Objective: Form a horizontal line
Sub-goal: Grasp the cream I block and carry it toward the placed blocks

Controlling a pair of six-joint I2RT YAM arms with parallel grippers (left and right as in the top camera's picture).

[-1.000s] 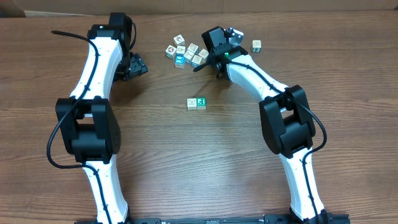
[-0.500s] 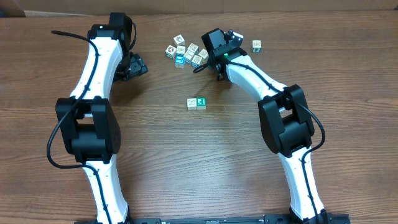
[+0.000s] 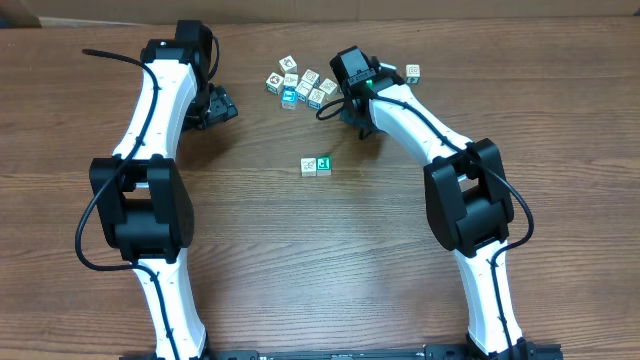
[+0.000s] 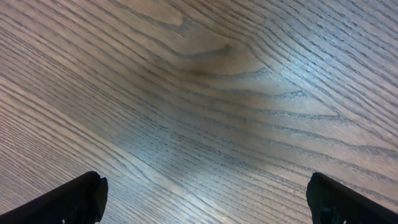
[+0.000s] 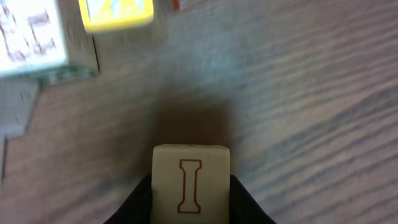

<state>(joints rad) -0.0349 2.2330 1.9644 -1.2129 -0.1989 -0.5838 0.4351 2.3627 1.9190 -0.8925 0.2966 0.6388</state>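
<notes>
The horizontal line (image 3: 316, 165) is a short row of two tiny cubes side by side, one white and one teal-green, at mid-table. My right gripper (image 3: 378, 72) hovers right of the loose cluster (image 3: 301, 85) of similar cubes. In the right wrist view it (image 5: 191, 200) is shut on a cream cube (image 5: 191, 182) marked with a red letter I, a black finger pressed against each side. My left gripper (image 3: 217, 105) stands wide open over bare wood at the far left, its fingertips (image 4: 69, 200) far apart with nothing between them.
A single cube (image 3: 412, 72) lies alone right of my right gripper. In the right wrist view a white cube (image 5: 34, 37) and a yellow-rimmed cube (image 5: 115, 12) sit just beyond the held one. Brown wooden table (image 3: 330, 260) throughout.
My right gripper's fingers have closed on the I cube, and the arm has shifted slightly back toward me. The left arm has not moved.
</notes>
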